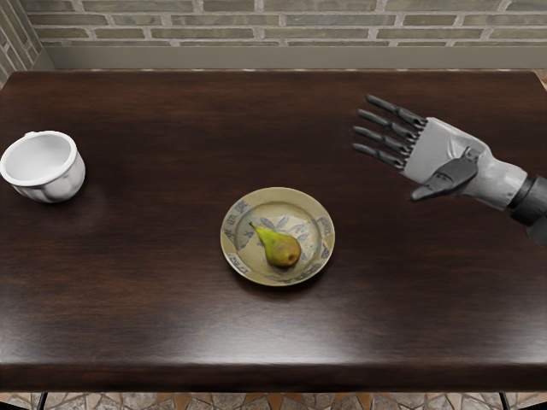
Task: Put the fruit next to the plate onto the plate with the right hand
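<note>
A green-yellow pear (pixel 278 247) lies on its side on the patterned beige plate (pixel 318 229) at the middle of the dark wooden table. My right hand (pixel 389 132) hovers up and to the right of the plate, well apart from it. Its fingers (pixel 383 137) are stretched out straight toward the left and hold nothing. The right arm comes in from the right edge. No left arm shows.
A white ceramic bowl (pixel 43 165) stands at the table's left side. A brick wall runs behind the far table edge. Bare dark tabletop (pixel 154 282) lies between bowl and plate.
</note>
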